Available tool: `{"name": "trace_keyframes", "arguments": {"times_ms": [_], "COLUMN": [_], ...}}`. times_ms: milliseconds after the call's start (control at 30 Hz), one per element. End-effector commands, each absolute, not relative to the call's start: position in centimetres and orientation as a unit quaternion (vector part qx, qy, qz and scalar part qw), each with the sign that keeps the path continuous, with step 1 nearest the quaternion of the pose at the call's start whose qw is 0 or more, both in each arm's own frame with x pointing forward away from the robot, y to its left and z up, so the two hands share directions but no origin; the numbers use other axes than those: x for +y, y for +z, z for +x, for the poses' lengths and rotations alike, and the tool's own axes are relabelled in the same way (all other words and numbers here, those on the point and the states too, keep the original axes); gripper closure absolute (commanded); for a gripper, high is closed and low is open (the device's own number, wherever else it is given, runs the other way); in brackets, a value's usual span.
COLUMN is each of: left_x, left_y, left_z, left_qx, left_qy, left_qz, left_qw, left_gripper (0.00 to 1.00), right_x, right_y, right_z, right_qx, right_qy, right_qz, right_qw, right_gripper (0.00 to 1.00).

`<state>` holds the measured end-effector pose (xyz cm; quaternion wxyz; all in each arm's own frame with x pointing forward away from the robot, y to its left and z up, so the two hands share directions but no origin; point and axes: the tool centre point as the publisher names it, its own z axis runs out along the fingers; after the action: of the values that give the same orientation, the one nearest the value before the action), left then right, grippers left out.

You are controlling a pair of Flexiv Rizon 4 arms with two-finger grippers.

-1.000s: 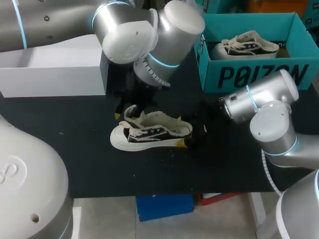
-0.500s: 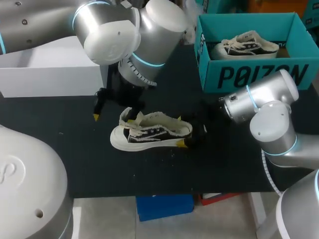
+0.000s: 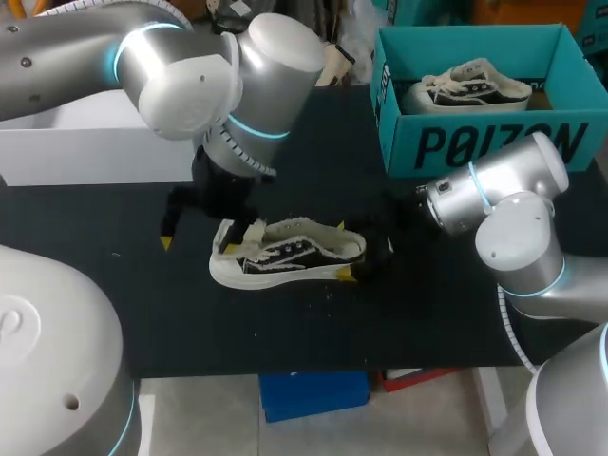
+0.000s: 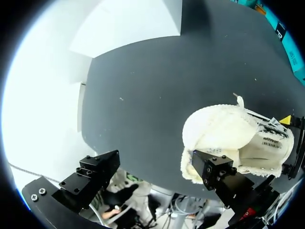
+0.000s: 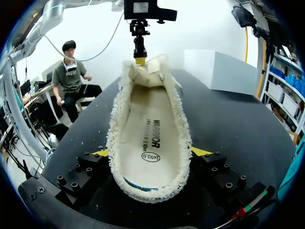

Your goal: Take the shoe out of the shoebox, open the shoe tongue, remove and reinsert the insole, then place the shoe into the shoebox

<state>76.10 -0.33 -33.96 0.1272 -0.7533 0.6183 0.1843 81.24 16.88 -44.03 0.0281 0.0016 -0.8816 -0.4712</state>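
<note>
Black table (image 3: 142,313) | left claw (image 3: 211,237) spread wide over toe | right claw (image 5: 150,155) clamps shoe (image 3: 285,252) heel

At worktop (image 3: 427,313) centre, shoe (image 3: 294,255) is lying; shoebox (image 3: 494,142) is sitting behind-right, another shoe (image 3: 465,84) inside; second box (image 3: 95,142) is standing behind-left.

Bright, even light falls from overhead. Soft white highlights sit on the rounded silver left arm shell (image 3: 190,81). The matte black table top (image 3: 427,313) shows no glare (shadows barely register on it). Between the jaws of the right gripper (image 5: 150,152), the cream fleece-lined canvas shoe (image 5: 147,119) is evenly lit, shaded inside its opening, toward the toe.
</note>
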Motion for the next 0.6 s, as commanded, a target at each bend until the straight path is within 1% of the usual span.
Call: {"name": "trace_keyframes", "arguments": {"times_ms": [33,233,433,533,600], "left_x": [0.3,0.5,0.1,-0.9,-1.8], "left_y": [-34.8,-34.9,-32.4,-29.9,-28.4], "left_z": [76.2,76.0,75.9,76.0,76.2], "left_qx": [0.618,0.617,0.655,0.742,0.791], "left_qy": [0.189,0.192,0.152,0.067,0.038], "left_qz": [-0.753,-0.754,-0.731,-0.661,-0.603], "left_qw": [0.122,0.118,0.117,0.088,0.098], "left_gripper": [0.00,0.00,0.00,0.00,0.00], "right_x": [16.9,16.9,16.9,16.9,16.9], "right_y": [-44.6,-44.6,-44.6,-44.6,-44.6], "right_z": [81.3,81.3,81.3,81.3,81.3], "right_qx": [-0.882,-0.882,-0.882,-0.882,-0.882], "right_qy": [-0.470,-0.470,-0.470,-0.470,-0.470], "right_qz": [0.000,0.000,0.000,0.000,0.000], "right_qw": [0.028,0.028,0.028,0.028,0.028], "right_gripper": [1.00,1.00,1.00,1.00,1.00]}}
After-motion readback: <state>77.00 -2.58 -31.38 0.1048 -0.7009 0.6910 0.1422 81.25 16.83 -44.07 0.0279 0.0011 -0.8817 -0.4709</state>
